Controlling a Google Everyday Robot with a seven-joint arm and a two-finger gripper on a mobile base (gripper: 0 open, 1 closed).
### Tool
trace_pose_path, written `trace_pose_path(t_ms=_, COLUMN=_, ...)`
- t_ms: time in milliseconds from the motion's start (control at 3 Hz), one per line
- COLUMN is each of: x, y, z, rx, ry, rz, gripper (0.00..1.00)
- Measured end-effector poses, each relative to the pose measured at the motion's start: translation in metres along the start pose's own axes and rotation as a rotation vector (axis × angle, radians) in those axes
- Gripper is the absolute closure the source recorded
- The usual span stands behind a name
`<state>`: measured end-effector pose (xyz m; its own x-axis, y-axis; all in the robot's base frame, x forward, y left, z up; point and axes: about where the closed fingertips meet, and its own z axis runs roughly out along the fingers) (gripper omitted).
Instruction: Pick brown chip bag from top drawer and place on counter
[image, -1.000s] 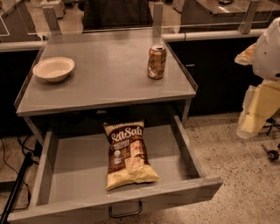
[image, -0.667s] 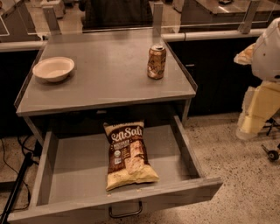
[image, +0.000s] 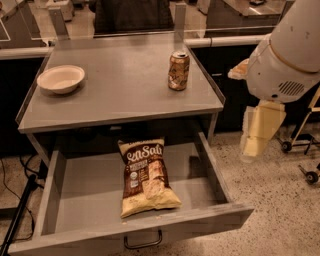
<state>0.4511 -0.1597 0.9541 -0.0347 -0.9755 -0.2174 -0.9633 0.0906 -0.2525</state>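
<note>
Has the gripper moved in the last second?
Yes: the gripper shifted left, toward the right edge of the counter, and is still outside the top drawer.

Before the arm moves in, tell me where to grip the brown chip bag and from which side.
Grip the brown chip bag across its narrow width, at its pale lower half, probably coming straight down. It lies flat in the top drawer, its dark end close to the counter edge. The gripper hangs outside, right of the drawer.

My gripper (image: 257, 132) hangs right of the top drawer (image: 90, 195); its arm (image: 292, 45) runs off the right edge; the drawer's front-left corner is cropped.
</note>
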Motion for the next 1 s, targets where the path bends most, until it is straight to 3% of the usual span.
trace_pose_path(t_ms=333, x=-0.023, y=-0.002, z=0.018, rx=-0.040, ry=-0.027, rz=-0.033, gripper=0.00)
trace_pose_path(t_ms=667, x=-0.023, y=-0.003, z=0.018, rx=-0.040, ry=-0.027, rz=-0.033, gripper=0.00)
trace_pose_path(t_ms=1000, x=-0.035, y=-0.001, z=0.037, rx=-0.034, ry=-0.068, rz=-0.049, gripper=0.00)
